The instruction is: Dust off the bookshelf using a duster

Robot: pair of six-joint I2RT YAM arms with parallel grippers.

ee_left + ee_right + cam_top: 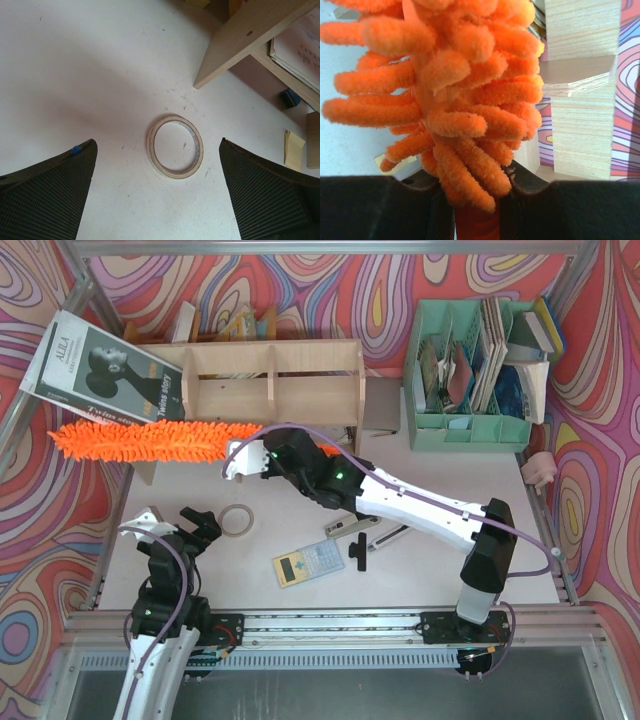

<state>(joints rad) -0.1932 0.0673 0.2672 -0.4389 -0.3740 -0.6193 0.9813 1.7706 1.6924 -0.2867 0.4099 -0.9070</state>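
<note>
Two arms: right jaws gripped the duster (140,440), left jaws hung released (idle).
Stroke: best kept level and light along the bookshelf (275,352).

One plywood bookshelf (270,380), one orange duster (150,440), one ring of tape (237,521), one calculator (308,564), one mint-green file organiser (470,430), one black-and-white magazine (105,370), two white robot arms, left arm (160,640) and right arm (420,505), two grippers, left gripper (175,525) and right gripper (252,456).

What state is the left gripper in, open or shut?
Open. The left gripper shows its fingers wide apart in the wrist view, holding nothing; a tape roll lies on the table between them.
</note>
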